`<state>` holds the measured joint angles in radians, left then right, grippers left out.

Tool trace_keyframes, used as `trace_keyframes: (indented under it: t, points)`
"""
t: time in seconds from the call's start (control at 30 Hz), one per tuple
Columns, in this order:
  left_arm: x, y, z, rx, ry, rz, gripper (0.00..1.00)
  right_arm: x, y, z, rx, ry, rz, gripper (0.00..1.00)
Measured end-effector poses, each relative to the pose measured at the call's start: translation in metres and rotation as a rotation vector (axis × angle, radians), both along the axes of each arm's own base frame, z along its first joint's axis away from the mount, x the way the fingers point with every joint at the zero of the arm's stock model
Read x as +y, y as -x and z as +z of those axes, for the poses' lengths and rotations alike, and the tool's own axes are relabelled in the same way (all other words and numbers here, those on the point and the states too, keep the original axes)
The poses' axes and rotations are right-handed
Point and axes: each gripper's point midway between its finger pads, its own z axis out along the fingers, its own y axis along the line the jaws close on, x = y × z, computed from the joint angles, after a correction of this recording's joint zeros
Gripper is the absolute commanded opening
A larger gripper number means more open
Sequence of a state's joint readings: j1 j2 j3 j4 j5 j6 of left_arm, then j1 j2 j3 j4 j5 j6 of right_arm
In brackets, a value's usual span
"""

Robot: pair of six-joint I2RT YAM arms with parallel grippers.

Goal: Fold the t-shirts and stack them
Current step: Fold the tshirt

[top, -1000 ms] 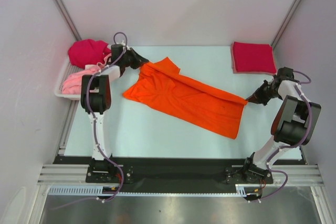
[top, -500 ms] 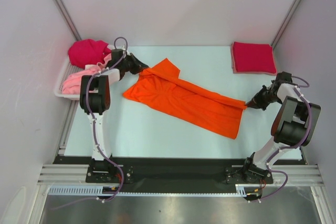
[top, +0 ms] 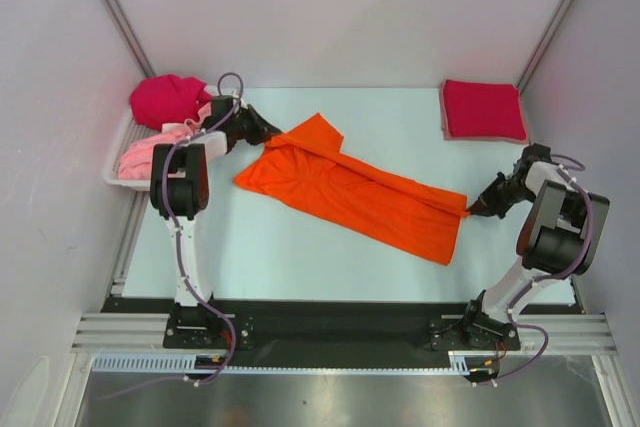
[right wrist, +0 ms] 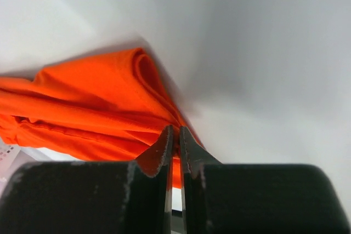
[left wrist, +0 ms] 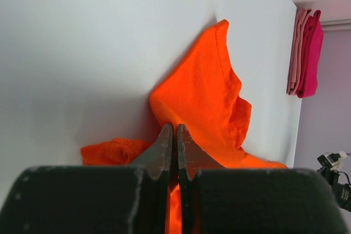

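Note:
A bright orange t-shirt [top: 350, 187] lies stretched diagonally across the table, partly folded lengthwise. My left gripper [top: 275, 132] is shut on its far left end; in the left wrist view orange cloth [left wrist: 208, 86] sits pinched between the jaws of that gripper [left wrist: 175, 127]. My right gripper [top: 470, 210] is shut on the right edge near the far corner, and the right wrist view shows bunched orange folds [right wrist: 93, 102] running into its tips [right wrist: 176, 129]. A folded crimson t-shirt [top: 483, 109] rests at the far right. Crumpled magenta [top: 165, 99] and pale pink [top: 150, 152] t-shirts lie in the tray.
The white tray [top: 112, 175] stands at the table's left edge, just behind my left arm. Grey walls close in both sides and the back. The folded crimson shirt also shows in the left wrist view [left wrist: 307, 53].
My right gripper has drawn the shirt's right corner a little nearer to the table's front. My left gripper has shifted slightly towards the table's front with its end of the shirt.

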<state>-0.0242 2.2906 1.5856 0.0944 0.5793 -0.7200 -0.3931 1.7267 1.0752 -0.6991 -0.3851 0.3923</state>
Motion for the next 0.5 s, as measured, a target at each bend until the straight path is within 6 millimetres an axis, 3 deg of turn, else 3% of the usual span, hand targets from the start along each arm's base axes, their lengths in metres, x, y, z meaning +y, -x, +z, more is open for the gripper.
trace_keyframes:
  t: [0.1, 0.23, 0.37, 0.5]
  points:
    - [0.002, 0.002, -0.002, 0.008, -0.008, -0.004, 0.21, 0.001, 0.006, -0.010, 0.046, -0.007, 0.000, 0.29]
    - [0.005, 0.002, 0.000, 0.014, -0.029, -0.014, 0.38, 0.001, 0.015, -0.015, 0.100, 0.006, 0.003, 0.46]
    - [0.010, -0.002, 0.011, 0.000, -0.056, -0.022, 0.41, -0.003, 0.012, -0.007, 0.109, 0.042, 0.015, 0.56]
    - [0.015, -0.004, 0.032, -0.031, -0.095, -0.025, 0.45, -0.011, -0.004, 0.019, 0.054, 0.103, 0.022, 0.61]
